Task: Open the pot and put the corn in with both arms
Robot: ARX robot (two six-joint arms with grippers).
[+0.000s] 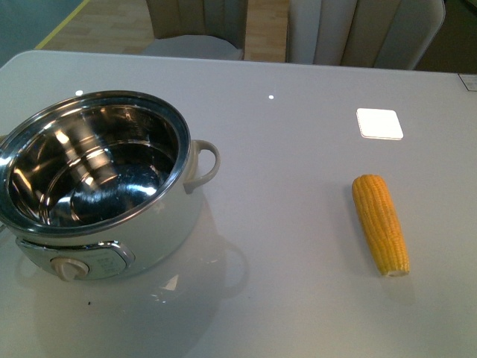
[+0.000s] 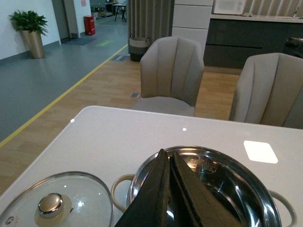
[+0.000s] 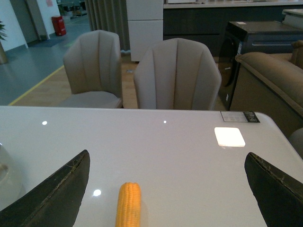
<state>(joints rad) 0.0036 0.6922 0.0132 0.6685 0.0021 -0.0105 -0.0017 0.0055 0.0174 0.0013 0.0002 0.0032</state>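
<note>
The white pot [image 1: 160, 224] stands open at the table's left, its steel bowl empty, the cream dial [image 1: 72, 267] facing front. Its glass lid [image 2: 52, 203] lies on the table beside the pot's handle in the left wrist view. The corn [image 1: 381, 222] lies on the table at the right, pale cut end toward the front. My left gripper [image 2: 166, 153] is shut and empty above the pot [image 2: 239, 179]. My right gripper [image 3: 166, 158] is open wide, above the table, with the corn [image 3: 129, 204] between its fingers and below them. Neither arm shows in the front view.
A small white square light reflection lies behind the corn. Beige chairs [image 3: 176, 75] stand along the table's far edge. A printed card [image 3: 240, 116] lies at the far right corner.
</note>
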